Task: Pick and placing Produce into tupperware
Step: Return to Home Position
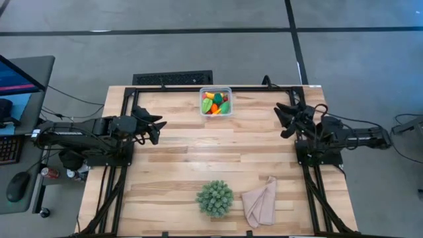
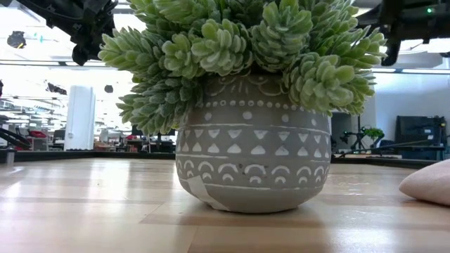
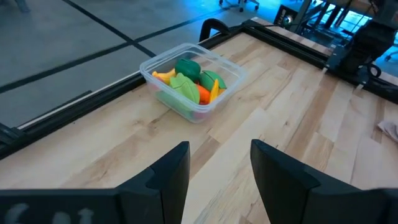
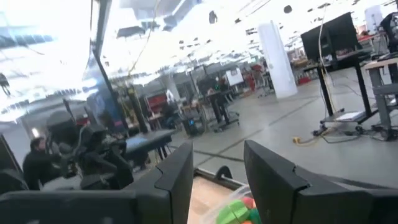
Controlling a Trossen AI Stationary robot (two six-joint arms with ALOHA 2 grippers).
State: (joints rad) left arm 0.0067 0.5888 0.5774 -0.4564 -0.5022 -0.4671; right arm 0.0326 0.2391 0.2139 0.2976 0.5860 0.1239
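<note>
Now, produce [image 3: 189,81] inside clear tupperware [image 3: 165,93]

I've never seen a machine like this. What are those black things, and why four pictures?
It is a robot with two dark arms at a wooden table. One picture looks down from above, one sits low on the tabletop close to the potted plant, and one camera rides on each wrist. The left gripper and right gripper are its pinching hands; both are open and hold nothing. The clear container holds toy fruits and vegetables. A beige cloth lies beside the plant.
</note>
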